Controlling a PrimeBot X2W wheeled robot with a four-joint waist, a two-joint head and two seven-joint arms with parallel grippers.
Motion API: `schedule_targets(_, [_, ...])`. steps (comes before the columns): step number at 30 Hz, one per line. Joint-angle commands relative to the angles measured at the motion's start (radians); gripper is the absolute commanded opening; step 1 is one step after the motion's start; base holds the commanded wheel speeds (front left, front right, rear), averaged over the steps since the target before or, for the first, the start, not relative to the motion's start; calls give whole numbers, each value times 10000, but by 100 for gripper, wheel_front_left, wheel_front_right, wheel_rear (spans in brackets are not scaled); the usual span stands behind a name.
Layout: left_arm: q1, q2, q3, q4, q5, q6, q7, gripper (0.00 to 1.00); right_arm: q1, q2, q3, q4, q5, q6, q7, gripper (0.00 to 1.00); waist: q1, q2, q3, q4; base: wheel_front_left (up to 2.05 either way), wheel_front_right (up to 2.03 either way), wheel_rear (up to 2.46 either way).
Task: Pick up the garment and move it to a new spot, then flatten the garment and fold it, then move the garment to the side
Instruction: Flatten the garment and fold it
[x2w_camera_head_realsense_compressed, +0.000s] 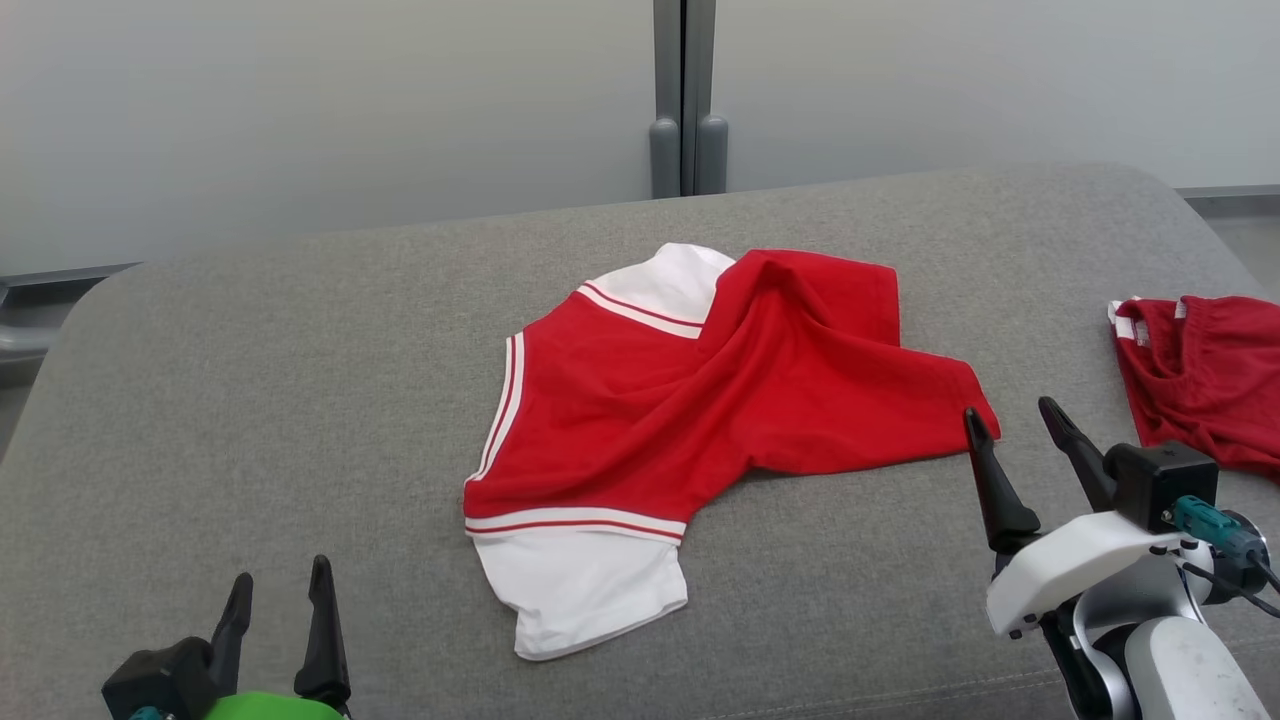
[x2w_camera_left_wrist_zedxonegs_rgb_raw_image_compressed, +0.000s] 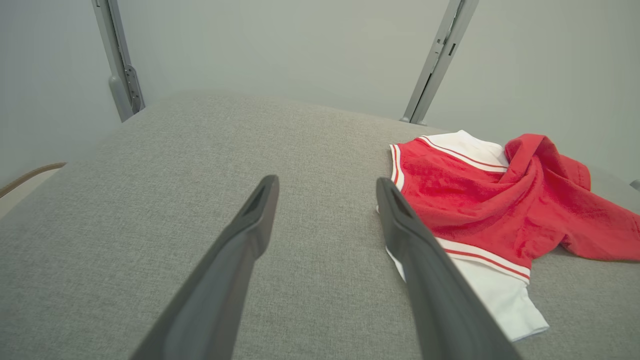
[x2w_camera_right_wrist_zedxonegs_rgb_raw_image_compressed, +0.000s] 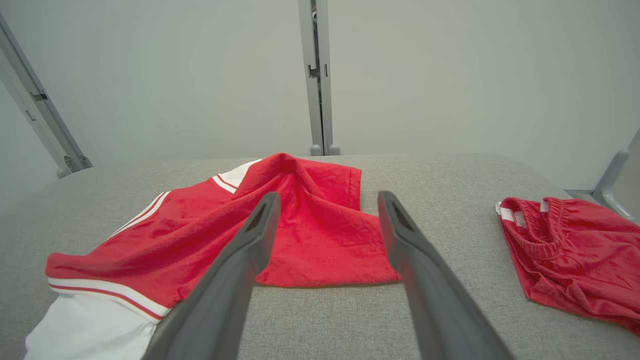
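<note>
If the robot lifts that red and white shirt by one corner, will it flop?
Probably: the shirt lies rumpled with a raised fold. It looks thin, so likely light. Pushed across the grey fabric surface, it would likely bunch.

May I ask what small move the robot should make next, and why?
Probably ease the right gripper forward to the nearest red corner of the red-and-white T-shirt: that gripper's fingers stand open just short of it, and the shirt lies crumpled.
</note>
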Motion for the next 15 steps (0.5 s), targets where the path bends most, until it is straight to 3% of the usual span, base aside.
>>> schedule_targets(1, [-25, -23, -65, 44, 37, -68, 4, 100, 95, 31, -33, -78, -81, -15, 49, 100, 1, 0, 18, 8, 0, 0, 0])
schedule_targets(7, [-275, -307, -506, 332, -40, -218, 428, 100, 62, 94, -51, -99, -49, -15, 57, 100, 1, 0, 132, -4, 0, 0, 0])
schedule_targets(15, [-676, -1019, -1243, 1311, -518, -959, 1136, 100, 44, 131, -47, -111, 31, -15, 39, 100, 1, 0, 406, -194, 0, 0, 0])
